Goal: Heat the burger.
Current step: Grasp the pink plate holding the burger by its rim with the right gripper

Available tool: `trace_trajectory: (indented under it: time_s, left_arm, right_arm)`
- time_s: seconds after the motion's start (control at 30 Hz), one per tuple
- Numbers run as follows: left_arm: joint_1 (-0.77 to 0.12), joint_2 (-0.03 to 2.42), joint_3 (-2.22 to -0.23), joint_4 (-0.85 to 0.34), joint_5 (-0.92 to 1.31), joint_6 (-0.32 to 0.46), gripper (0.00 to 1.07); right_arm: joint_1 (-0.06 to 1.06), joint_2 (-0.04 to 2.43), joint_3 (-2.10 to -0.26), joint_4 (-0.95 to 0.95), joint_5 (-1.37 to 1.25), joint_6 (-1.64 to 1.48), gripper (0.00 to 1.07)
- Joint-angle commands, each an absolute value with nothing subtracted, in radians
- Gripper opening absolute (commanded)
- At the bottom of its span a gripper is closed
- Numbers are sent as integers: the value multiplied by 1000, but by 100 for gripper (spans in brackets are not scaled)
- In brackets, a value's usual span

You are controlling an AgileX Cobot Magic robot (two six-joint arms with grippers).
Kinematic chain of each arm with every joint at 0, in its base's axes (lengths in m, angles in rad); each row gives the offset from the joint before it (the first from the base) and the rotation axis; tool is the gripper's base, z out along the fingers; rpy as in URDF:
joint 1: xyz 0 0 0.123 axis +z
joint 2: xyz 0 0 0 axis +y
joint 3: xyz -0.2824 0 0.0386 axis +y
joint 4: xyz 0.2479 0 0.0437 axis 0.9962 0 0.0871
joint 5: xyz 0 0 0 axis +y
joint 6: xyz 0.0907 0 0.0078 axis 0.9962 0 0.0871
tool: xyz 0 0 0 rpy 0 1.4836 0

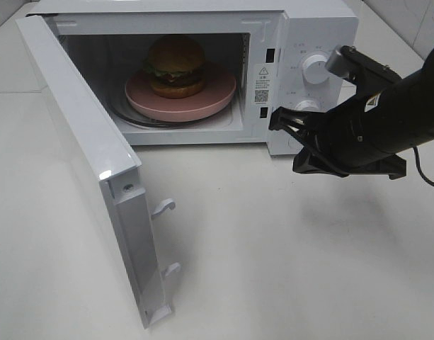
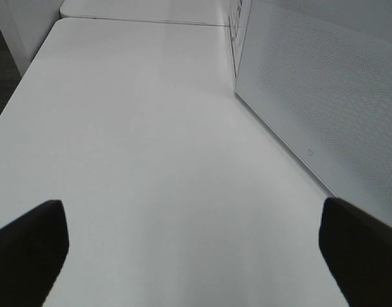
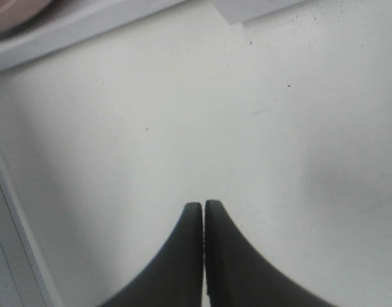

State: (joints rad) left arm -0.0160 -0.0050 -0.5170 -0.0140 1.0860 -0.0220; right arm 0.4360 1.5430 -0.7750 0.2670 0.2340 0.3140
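Note:
The burger (image 1: 175, 65), with a brown bun, dark filling and some green, sits on a round pink plate (image 1: 209, 103) inside the open white microwave (image 1: 301, 28). My right gripper (image 1: 287, 134) hovers low over the table just in front of the microwave's control panel, to the right of the cavity. Its fingertips are pressed together and hold nothing in the right wrist view (image 3: 203, 211). A bit of the pink plate (image 3: 16, 9) shows there. My left gripper (image 2: 196, 249) is open and empty above bare table. It is out of the exterior high view.
The microwave door (image 1: 82, 142) stands swung wide open toward the front left, with its latch hooks (image 1: 163, 207) sticking out. Its outer face shows in the left wrist view (image 2: 323, 96). Two white knobs (image 1: 316, 67) sit on the panel. The white table (image 1: 273, 248) lies in front.

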Motion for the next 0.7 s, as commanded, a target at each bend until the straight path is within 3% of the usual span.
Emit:
trace_trajectory:
  time_s: [0.03, 0.33, 0.7]
  left_arm:
    - [-15, -22, -516, -11, 1069, -25, 100]
    - [-15, -22, -516, -11, 1069, -25, 100]
    - [-15, -22, -516, -11, 1069, -25, 100]
  right_arm:
    - [434, 1534, -814, 257, 344, 168, 0]
    - [434, 1534, -882, 184, 530, -262, 1]
    - [434, 1534, -893, 85, 538, -672, 5]
